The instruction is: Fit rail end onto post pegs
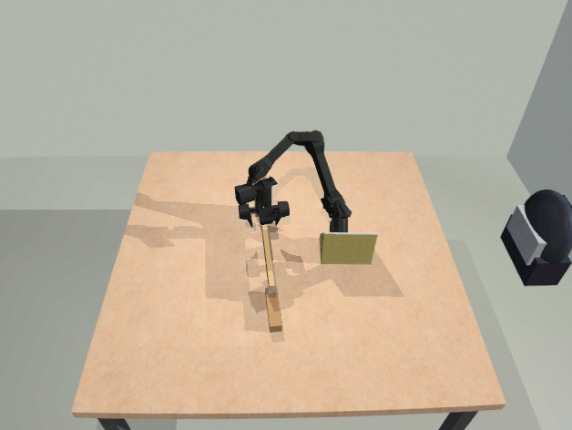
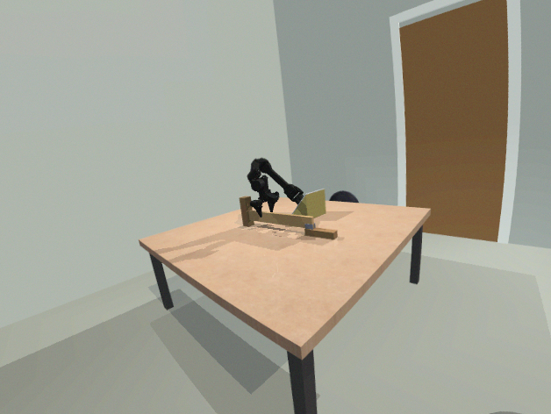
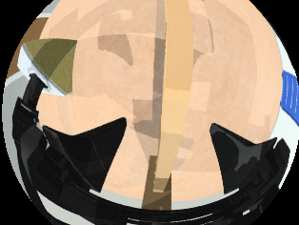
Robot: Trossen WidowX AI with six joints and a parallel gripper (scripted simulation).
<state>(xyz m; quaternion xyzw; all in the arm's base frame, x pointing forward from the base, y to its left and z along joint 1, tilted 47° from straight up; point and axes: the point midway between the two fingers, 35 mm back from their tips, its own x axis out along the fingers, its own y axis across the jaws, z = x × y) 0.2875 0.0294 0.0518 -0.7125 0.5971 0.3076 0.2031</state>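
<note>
I can read no text, label, brand, number or sign in any of my views. The wood of the rail (image 1: 269, 259), the post (image 2: 245, 210) and the footboard block (image 1: 274, 314) carries no lettering, and neither does the olive panel (image 1: 347, 248) at about three o'clock from the rail in the top view. The door (image 2: 454, 120) in the exterior view is plain brown.
</note>
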